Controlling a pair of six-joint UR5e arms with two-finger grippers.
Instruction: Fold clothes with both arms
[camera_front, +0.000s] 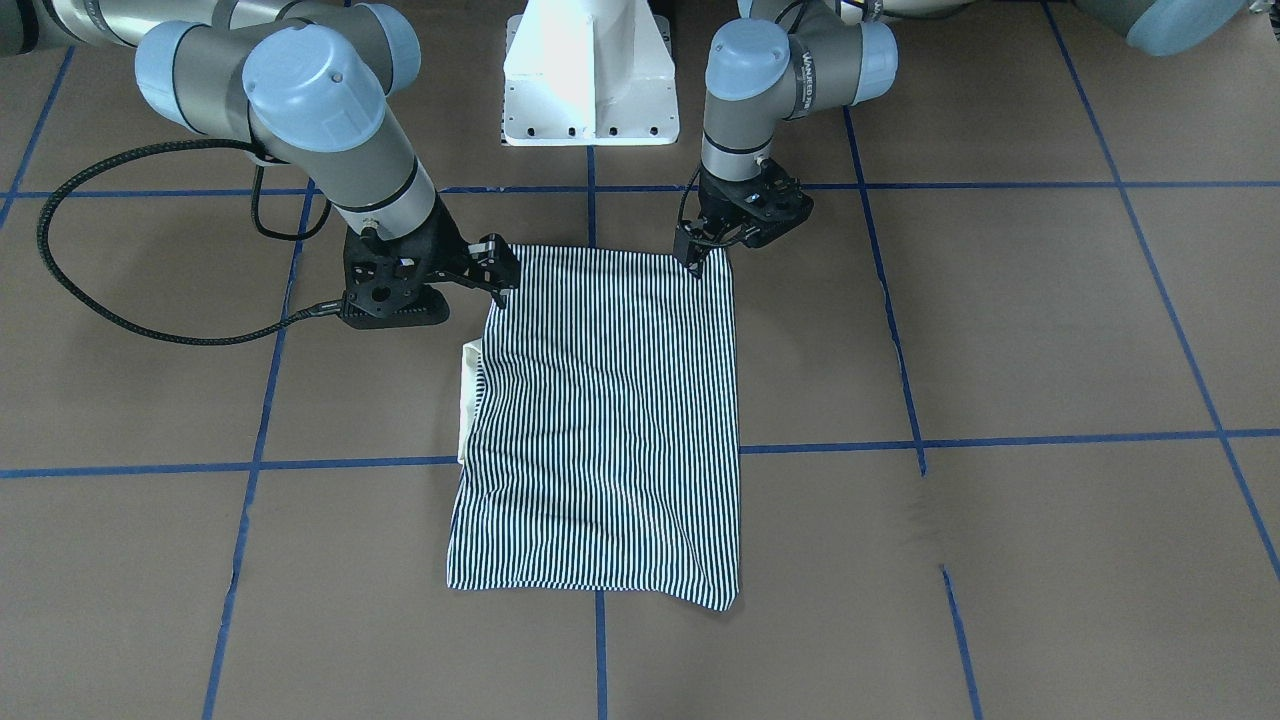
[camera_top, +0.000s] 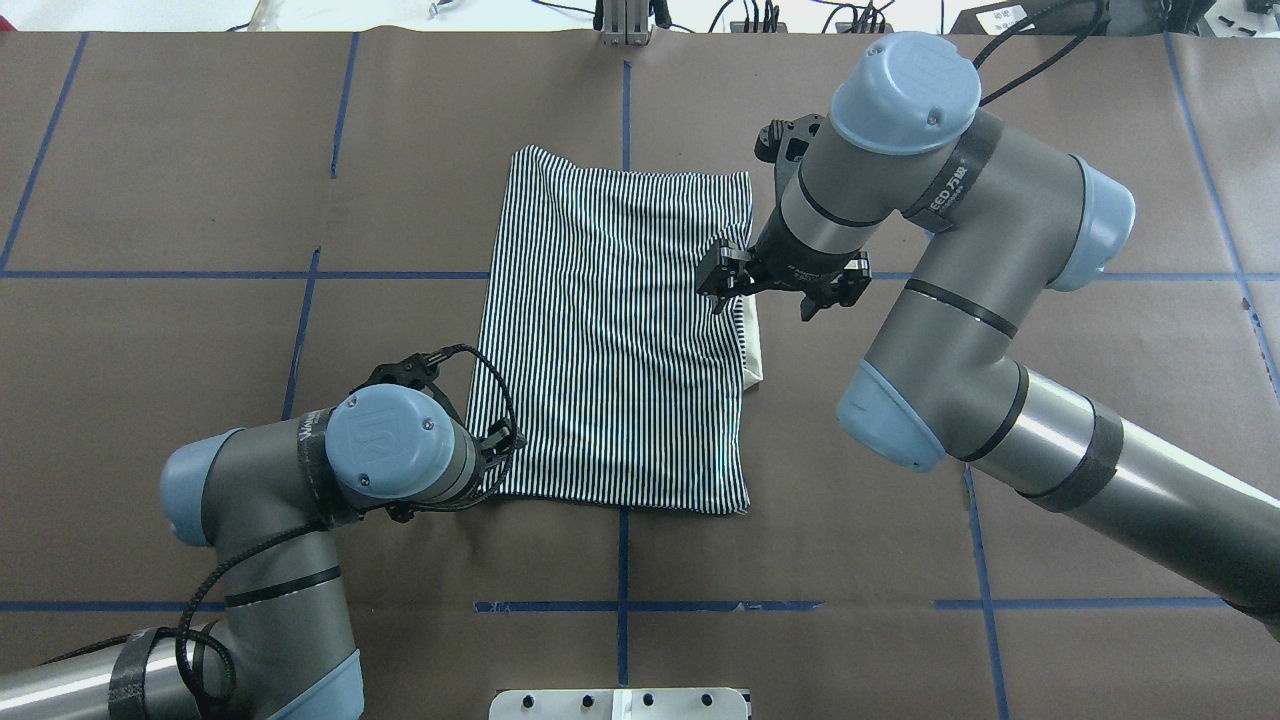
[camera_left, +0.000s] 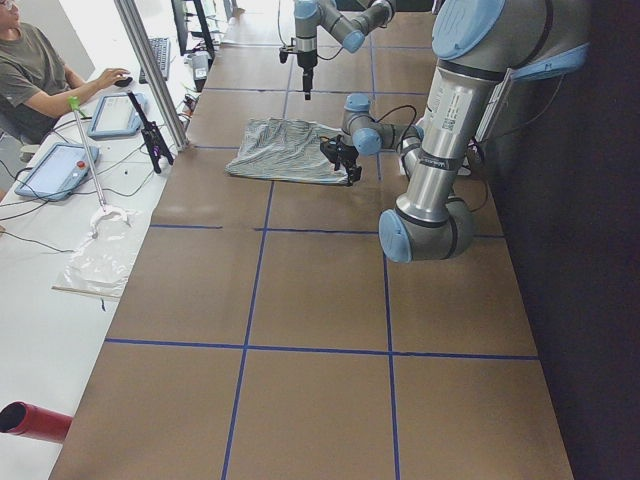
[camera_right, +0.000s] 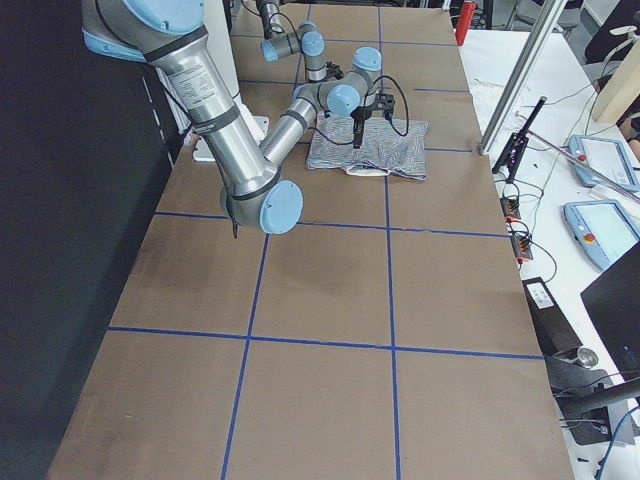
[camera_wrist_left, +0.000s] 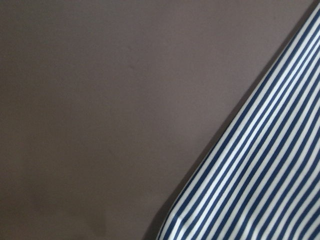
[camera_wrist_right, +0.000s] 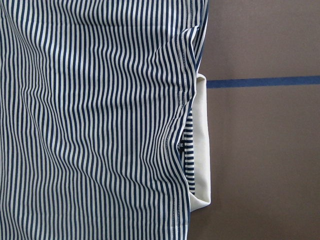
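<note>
Even overhead light — soft shadows, sharp.

The tabletop (camera_front: 1050, 330) was covered in matt brown sheeting, marked into large squares by blue tape lines (camera_front: 1000, 439). Light fell evenly from above and threw only soft shadows. Along one long edge of the tabletop stood a white bench (camera_left: 40, 330) carrying two grey-framed tablets (camera_left: 57, 168), a keyboard (camera_left: 158, 58) and what looked like a crumpled clear plastic bag (camera_left: 100, 265). An aluminium post (camera_left: 152, 75) rose at that edge. A person (camera_left: 30, 70) sat at the bench's far end. A red cylinder (camera_left: 35, 421) stood at its near end. Beyond the opposite long edge stood a flat black wall (camera_left: 600, 300).
</note>
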